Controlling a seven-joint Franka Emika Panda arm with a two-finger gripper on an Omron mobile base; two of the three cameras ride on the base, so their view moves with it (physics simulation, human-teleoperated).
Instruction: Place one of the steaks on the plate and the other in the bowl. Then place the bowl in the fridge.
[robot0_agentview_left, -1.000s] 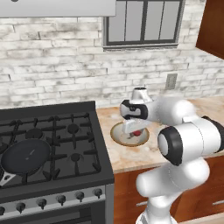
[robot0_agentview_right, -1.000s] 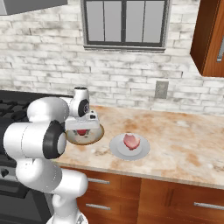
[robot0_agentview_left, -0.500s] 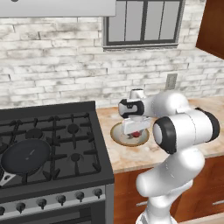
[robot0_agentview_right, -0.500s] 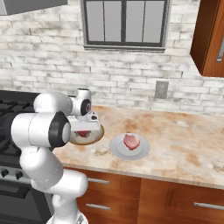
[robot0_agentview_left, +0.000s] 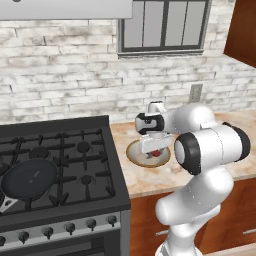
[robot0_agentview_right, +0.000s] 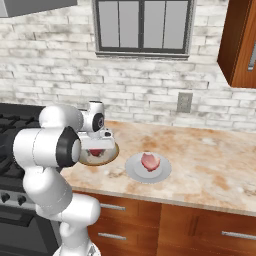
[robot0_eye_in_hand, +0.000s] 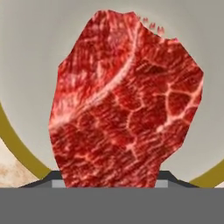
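hand (robot0_agentview_left: 154, 150) low over bowl (robot0_agentview_left: 136, 155), red steak (robot0_eye_in_hand: 127, 105) between fingers.

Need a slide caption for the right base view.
Hand over the bowl with deep red steak; pale steak on plate.

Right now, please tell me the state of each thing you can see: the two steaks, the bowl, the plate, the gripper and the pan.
Red steak: over the inside of the bowl, at the gripper.
Pink steak: lying on the plate.
Bowl: upright on the counter, beside the stove.
Plate: flat on the counter, right of the bowl.
Gripper: low over the bowl; open or shut, I cannot tell.
Pan: on the stove, empty.
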